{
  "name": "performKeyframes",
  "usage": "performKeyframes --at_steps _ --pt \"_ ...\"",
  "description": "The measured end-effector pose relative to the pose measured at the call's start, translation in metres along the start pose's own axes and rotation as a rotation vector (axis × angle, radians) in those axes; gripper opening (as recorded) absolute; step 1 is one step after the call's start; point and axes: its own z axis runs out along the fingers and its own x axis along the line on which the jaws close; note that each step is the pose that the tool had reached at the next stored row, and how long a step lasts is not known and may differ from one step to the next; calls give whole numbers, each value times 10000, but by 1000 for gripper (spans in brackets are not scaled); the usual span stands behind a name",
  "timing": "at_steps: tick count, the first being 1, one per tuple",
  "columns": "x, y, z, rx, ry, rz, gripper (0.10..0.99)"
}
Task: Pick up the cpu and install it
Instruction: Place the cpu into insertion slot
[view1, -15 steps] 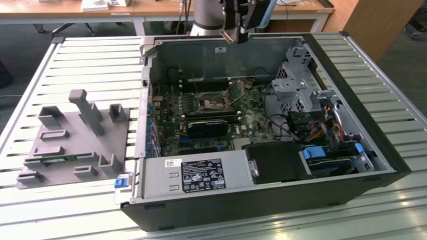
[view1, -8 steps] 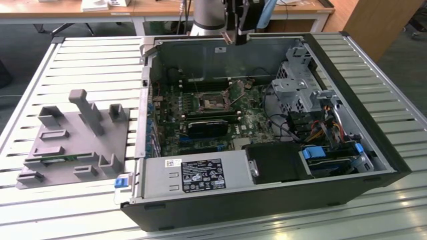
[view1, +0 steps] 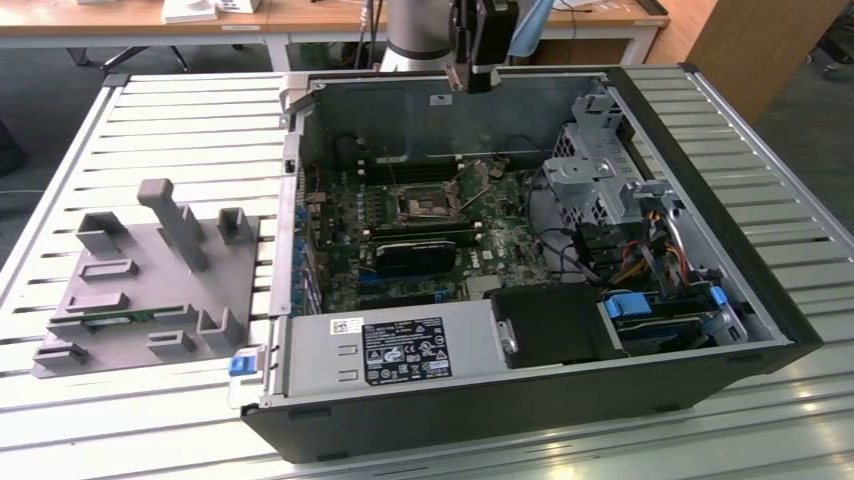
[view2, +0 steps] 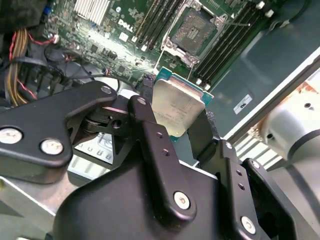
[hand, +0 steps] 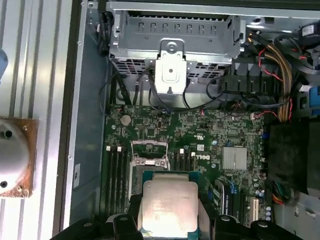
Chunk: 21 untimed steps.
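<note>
Cpu (view2: 177, 107) pinched by its edges in closed gripper (view2: 176, 120), high over open computer case (view1: 654, 110), upper centre of exterior view. Socket (hand: 147, 162) underneath, well apart, looks uncovered. Judgement: keep chip level, match corner orientation, descend straight. Obstacles: socket frame, memory slots (view2: 227, 40) flanking socket, cables (hand: 280, 55) nearby.

cpu held above the open computer case (hand: 90, 130)
the gripper (hand: 170, 220) clamps the cpu (hand: 169, 205) by two opposite edges, silver top facing the camera. beyond it lies the green motherboard (hand: 200, 135), its open socket (hand: 146, 162) next to the chip; a grey drive cage (hand: 172, 35) and yellow and red cables (hand: 280, 60) lie farther off, beside the slatted surface (hand: 35, 60).
</note>
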Motion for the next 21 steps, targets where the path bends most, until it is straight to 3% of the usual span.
performKeyframes --at_steps 7,13,21 --pt "0 -6 40 23 -49 703 533" --pt "-1 -11 95 263 -75 948 533" --pt "-3 -19 225 274 -24 961 533"
